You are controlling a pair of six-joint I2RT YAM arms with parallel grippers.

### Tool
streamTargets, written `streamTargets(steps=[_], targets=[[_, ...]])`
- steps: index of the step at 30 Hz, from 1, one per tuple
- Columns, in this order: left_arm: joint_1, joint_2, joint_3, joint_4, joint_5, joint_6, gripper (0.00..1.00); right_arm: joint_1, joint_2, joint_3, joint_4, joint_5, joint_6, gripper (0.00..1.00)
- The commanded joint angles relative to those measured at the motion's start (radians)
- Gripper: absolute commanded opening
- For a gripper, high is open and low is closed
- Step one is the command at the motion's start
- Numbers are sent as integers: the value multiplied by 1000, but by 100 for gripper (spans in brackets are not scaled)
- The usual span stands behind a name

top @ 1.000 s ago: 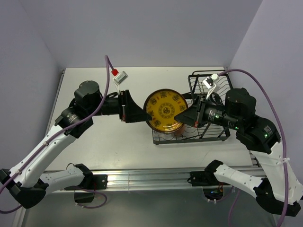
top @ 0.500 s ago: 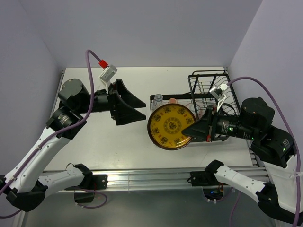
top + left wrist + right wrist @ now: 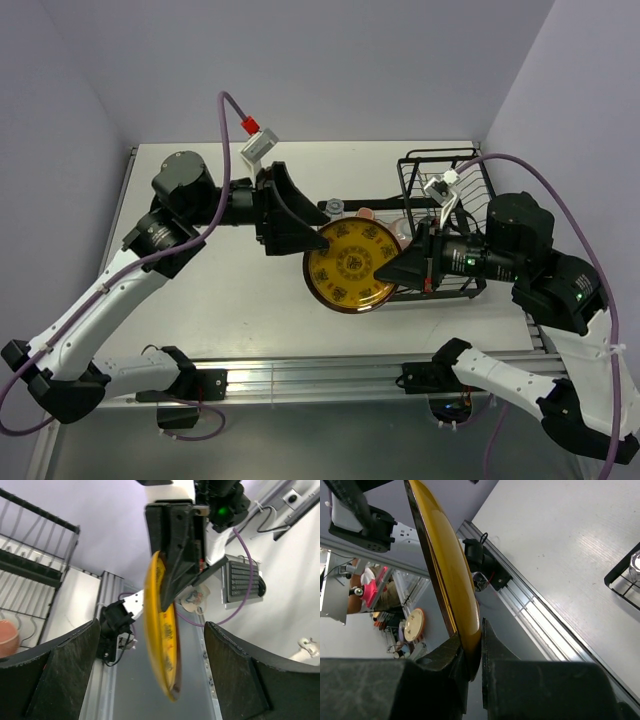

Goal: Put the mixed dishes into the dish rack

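Note:
The yellow dark-patterned plate (image 3: 350, 265) hangs in the air at the left end of the black wire dish rack (image 3: 470, 165). My right gripper (image 3: 385, 270) is shut on its right rim; the right wrist view shows the jaws (image 3: 472, 652) pinching the plate's edge (image 3: 445, 575). My left gripper (image 3: 315, 230) is open at the plate's upper left rim. In the left wrist view the plate (image 3: 162, 630) stands edge-on between my wide-open fingers (image 3: 55, 675), touching neither. A clear glass (image 3: 334, 208) and a salmon-pink mug (image 3: 366, 213) sit behind the plate.
The rack's wires (image 3: 30, 575) and a pink mug (image 3: 7, 637) show at the left of the left wrist view. The rack's corner (image 3: 625, 580) shows in the right wrist view. An aluminium rail (image 3: 330, 378) runs along the table's near edge.
My left gripper swung away to the left, then came back, open, to the plate's upper left rim. My right gripper pulled the plate toward the near edge, then shifted it slightly left.

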Motion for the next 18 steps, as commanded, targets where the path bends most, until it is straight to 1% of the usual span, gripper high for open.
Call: streamTargets(steps=[1,5,8,11,12,14,15,16,17,18], targets=[[-42,25,64,-6,8,29,89,3,10,43,54,-12,-26,0],[-62,48,87,-43,11,46,84,3,27,75,52,5,-36,0],[-67,66,103,-77,29,57,78,3,41,104,35,19,-49,0],[-68,91,113,-95,51,52,69,3,50,130,14,17,-58,0],[-68,101,120,-102,54,55,61,3,52,133,5,20,-59,0],[-67,111,132,-115,63,57,48,3,46,139,-1,29,-64,0],[-67,129,156,-120,65,59,32,3,47,147,-15,37,-69,0],[-67,143,172,-134,66,65,21,3,44,149,-21,46,-72,0],[-67,155,188,-164,62,71,5,3,39,150,-30,55,-75,0],[-67,175,221,-180,51,83,0,3,42,155,-55,80,-79,0]])
